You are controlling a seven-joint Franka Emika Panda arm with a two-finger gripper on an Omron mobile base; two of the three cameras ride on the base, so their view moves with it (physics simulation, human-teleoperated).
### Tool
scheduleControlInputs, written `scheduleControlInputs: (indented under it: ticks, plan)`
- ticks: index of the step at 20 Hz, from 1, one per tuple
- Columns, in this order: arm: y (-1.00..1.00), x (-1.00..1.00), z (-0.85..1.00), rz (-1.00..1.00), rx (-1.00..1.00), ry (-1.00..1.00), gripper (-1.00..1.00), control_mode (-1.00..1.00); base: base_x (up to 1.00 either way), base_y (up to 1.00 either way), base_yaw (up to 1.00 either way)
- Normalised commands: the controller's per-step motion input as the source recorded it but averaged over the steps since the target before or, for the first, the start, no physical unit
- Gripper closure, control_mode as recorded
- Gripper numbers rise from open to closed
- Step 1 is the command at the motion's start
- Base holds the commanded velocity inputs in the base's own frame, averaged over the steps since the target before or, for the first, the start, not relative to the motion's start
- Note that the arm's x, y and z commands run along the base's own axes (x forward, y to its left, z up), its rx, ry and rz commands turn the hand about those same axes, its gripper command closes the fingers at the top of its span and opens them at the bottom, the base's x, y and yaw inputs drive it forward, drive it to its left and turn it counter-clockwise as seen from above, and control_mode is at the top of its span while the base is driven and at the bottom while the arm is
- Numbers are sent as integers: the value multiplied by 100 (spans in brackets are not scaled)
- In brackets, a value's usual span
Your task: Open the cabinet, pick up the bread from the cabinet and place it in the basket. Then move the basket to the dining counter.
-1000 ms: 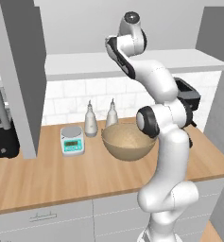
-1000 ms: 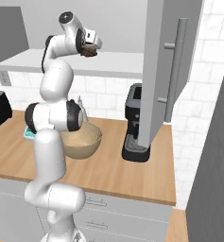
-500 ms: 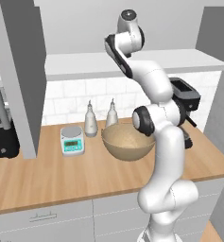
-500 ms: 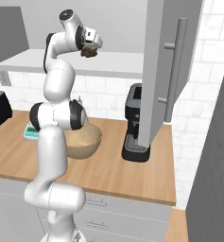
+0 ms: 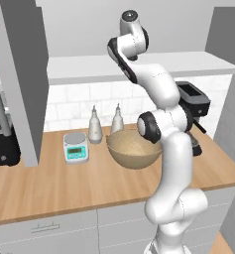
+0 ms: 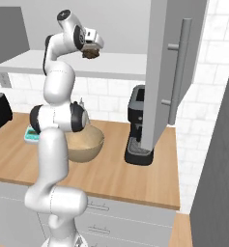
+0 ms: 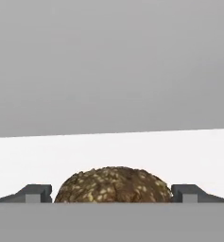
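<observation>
Cabinet (image 6: 171, 72) stands open. Gripper (image 7: 112, 191) spread fully wide, its fingers flanking the bread (image 7: 113, 185) on the cabinet shelf, gripping nothing. Basket (image 5: 134, 148) sits directly below on the counter.

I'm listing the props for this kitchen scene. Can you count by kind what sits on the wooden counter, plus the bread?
Bottles: 2
Kitchen scale: 1
Basket: 1
Coffee machine: 1
Black appliance at the left edge: 1
Bread, between the open tool's fingers: 1
Total: 7
</observation>
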Motion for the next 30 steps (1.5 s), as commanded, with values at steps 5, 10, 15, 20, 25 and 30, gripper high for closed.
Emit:
scheduleControlInputs:
  ticks: [5, 10, 15, 20, 25, 30]
  plan:
    - [0, -9, -20, 0, 0, 0, -100, -100, 0, 0, 0]
    - [1, -7, -31, 0, 0, 0, 100, -100, 0, 0, 0]
    - [2, -8, -35, 0, 0, -6, 100, -100, 0, 0, 0]
    - [33, -6, -31, 0, -2, -17, 100, -100, 0, 0, 0]
    - [16, -14, -7, 0, -4, -17, 100, -100, 0, 0, 0]
    - [15, -90, 14, -1, 6, -3, 100, -100, 0, 0, 0]
